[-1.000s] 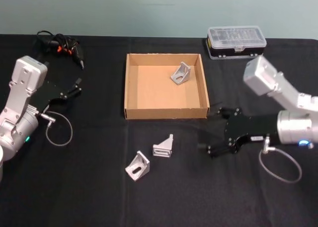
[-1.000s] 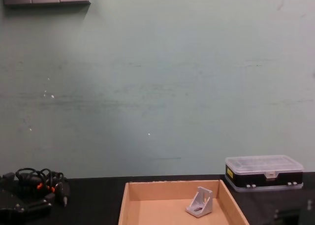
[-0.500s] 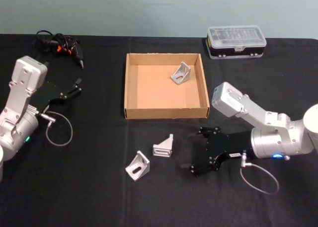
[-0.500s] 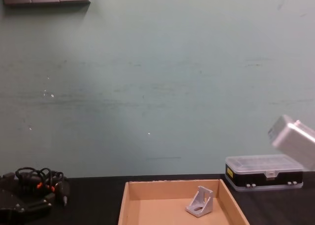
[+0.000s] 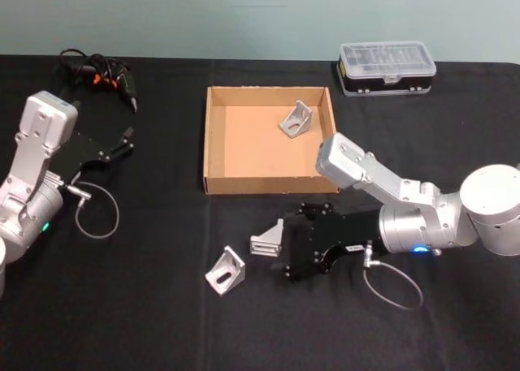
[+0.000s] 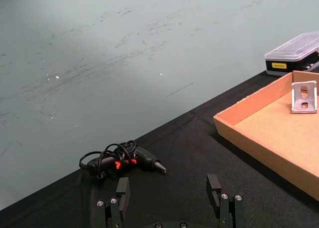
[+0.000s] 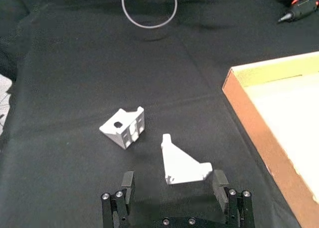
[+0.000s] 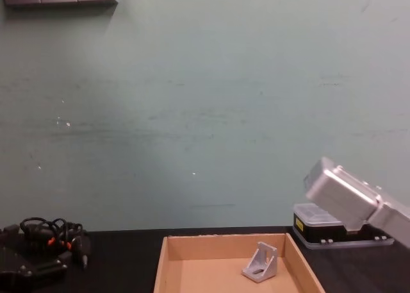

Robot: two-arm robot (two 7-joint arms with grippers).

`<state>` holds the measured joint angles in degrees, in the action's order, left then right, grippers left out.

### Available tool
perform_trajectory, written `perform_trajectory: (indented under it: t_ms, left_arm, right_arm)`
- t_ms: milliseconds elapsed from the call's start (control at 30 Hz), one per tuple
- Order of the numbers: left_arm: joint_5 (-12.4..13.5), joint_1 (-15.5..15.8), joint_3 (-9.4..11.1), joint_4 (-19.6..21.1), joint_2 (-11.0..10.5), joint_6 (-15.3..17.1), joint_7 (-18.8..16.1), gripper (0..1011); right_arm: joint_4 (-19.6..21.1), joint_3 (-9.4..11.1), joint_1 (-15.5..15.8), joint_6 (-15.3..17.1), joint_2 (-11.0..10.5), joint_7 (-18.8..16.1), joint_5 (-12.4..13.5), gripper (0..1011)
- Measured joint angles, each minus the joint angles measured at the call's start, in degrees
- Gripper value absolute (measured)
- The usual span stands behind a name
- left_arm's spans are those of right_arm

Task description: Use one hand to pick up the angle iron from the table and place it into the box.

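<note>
right tool – spread wide so your nearer angle iron lines up between its fingers | box just beyond – short carry | left tool parked, also wide, at counter left

Box front (chest view) off-frame

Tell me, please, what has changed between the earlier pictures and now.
The right pincer swept left across the table to the nearer angle iron and now brackets it, open, not gripping. The left pincer, the second angle iron, the box and the third angle iron inside it stayed put.
</note>
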<state>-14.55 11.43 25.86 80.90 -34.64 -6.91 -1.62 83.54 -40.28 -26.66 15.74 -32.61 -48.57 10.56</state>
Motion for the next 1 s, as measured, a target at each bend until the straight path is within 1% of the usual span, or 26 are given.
perform_trajectory:
  t_ms: [167, 400, 633, 1000]
  left_arm:
    - [0.0, 0.0, 0.0, 0.0, 0.0, 0.0, 0.0, 1011]
    - [0.0, 0.0, 0.0, 0.0, 0.0, 0.0, 0.0, 1011]
    - [0.0, 0.0, 0.0, 0.0, 0.0, 0.0, 0.0, 1011]
    - [0.0, 0.0, 0.0, 0.0, 0.0, 0.0, 0.0, 1011]
  right_arm:
    - [-1.5, -1.0, -1.2, -0.3, 1.2, 0.3, 0.3, 1000]
    - [-3.5, -2.0, -2.5, -0.5, 2.1, 0.6, 1.1, 1000]
    - [-4.7, -2.8, -3.3, -0.6, 2.4, 1.1, 1.9, 1000]
    - [-5.5, -3.6, -3.8, -0.6, 2.2, 2.2, 3.1, 1000]
